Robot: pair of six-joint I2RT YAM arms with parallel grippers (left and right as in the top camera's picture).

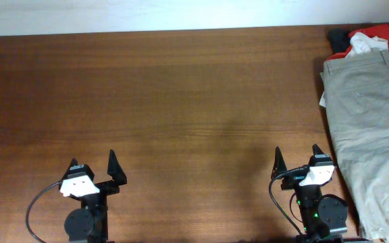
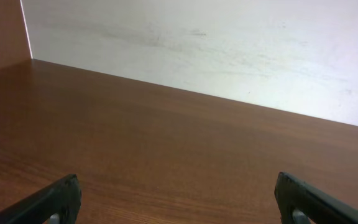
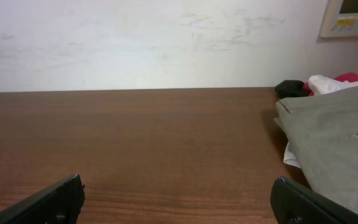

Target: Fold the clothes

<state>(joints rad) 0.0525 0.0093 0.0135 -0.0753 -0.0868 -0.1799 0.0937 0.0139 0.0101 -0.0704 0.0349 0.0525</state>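
The khaki shorts (image 1: 370, 121) lie folded lengthwise along the table's right edge, waistband toward the back. They also show at the right of the right wrist view (image 3: 337, 143). My right gripper (image 1: 296, 159) is open and empty near the front edge, just left of the shorts; its open fingertips show in the right wrist view (image 3: 176, 199). My left gripper (image 1: 93, 163) is open and empty at the front left, far from the shorts; its fingers show in the left wrist view (image 2: 178, 199).
A pile of red (image 1: 387, 37), white (image 1: 362, 42) and black (image 1: 340, 37) cloth lies at the back right corner behind the shorts. A white edge of cloth (image 3: 293, 155) sticks out under the shorts. A white wall (image 3: 154, 43) backs the brown wooden table (image 1: 181, 101).
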